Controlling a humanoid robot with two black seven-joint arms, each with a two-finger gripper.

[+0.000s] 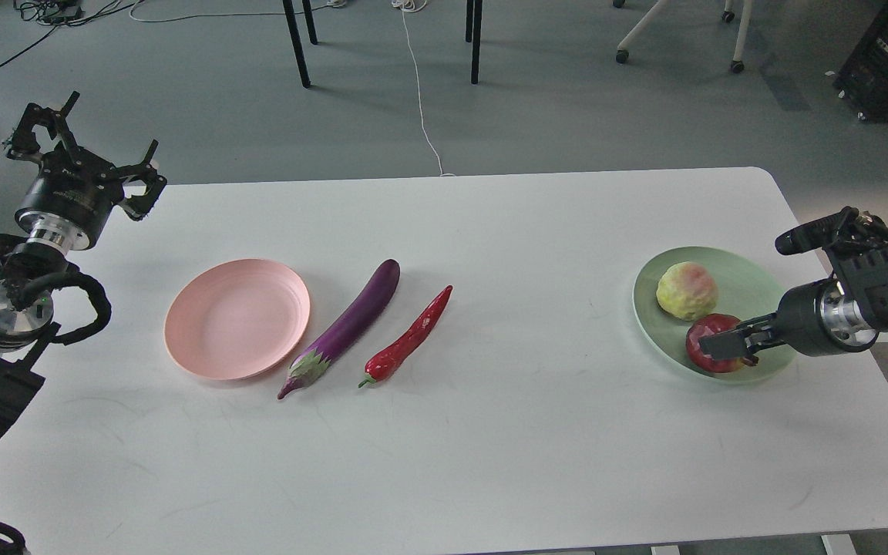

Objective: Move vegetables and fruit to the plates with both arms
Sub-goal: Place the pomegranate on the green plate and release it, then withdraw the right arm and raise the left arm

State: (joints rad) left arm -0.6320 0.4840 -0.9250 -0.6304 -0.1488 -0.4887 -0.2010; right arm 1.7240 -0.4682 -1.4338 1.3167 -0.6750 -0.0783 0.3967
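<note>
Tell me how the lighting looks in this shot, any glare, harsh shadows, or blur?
Head view: soft, even light; faint shadows under the eggplant and chili pepper. Head view: mild sheen on the white table, no strong glare. Head view: sharp overall, though the right pincer is dark against the pomegranate.

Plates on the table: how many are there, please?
2. The pink plate lies left of the eggplant, empty. The green plate is at right, holding the yellow-green fruit and the pomegranate.

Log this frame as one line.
right pincer: at pomegranate on green plate | left pincer: open, raised | eggplant, chili: on table
</note>
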